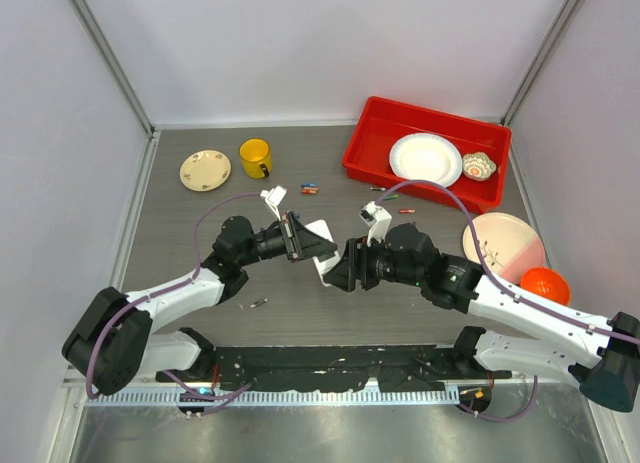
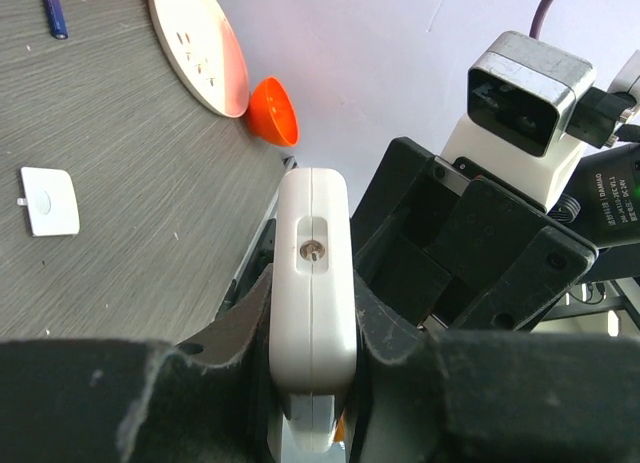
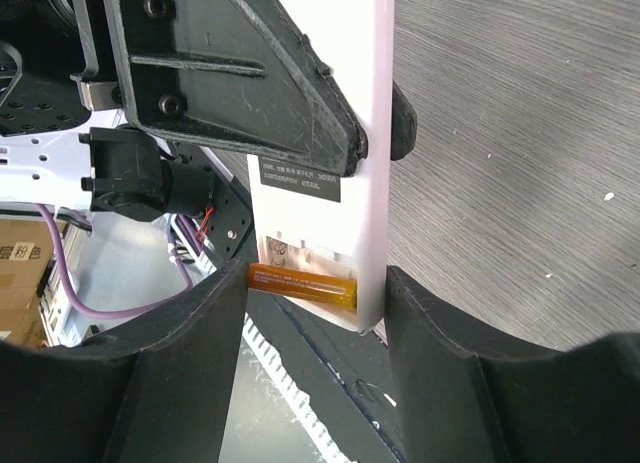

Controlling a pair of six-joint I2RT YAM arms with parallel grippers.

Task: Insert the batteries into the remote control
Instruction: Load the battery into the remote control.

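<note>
I count one small flat white remote control [image 2: 312, 233], held edge-on in the left tool [image 2: 313, 308], which is clamped shut on its broad faces. One orange cylindrical battery [image 3: 302, 286] lies across the open compartment at the remote's end, between the fingers of the right tool [image 3: 318, 308]. Those fingers straddle that end, and I cannot tell whether they press on it or stand free. In the top view I make out about five loose tiny batteries [image 1: 308, 190], scattered on the grey wood-grain counter [image 1: 200, 273] above mid-frame.

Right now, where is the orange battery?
In the right wrist view, the orange battery lies low in the middle, across the open slot of the remote control, between the fingers of the right gripper.
</note>
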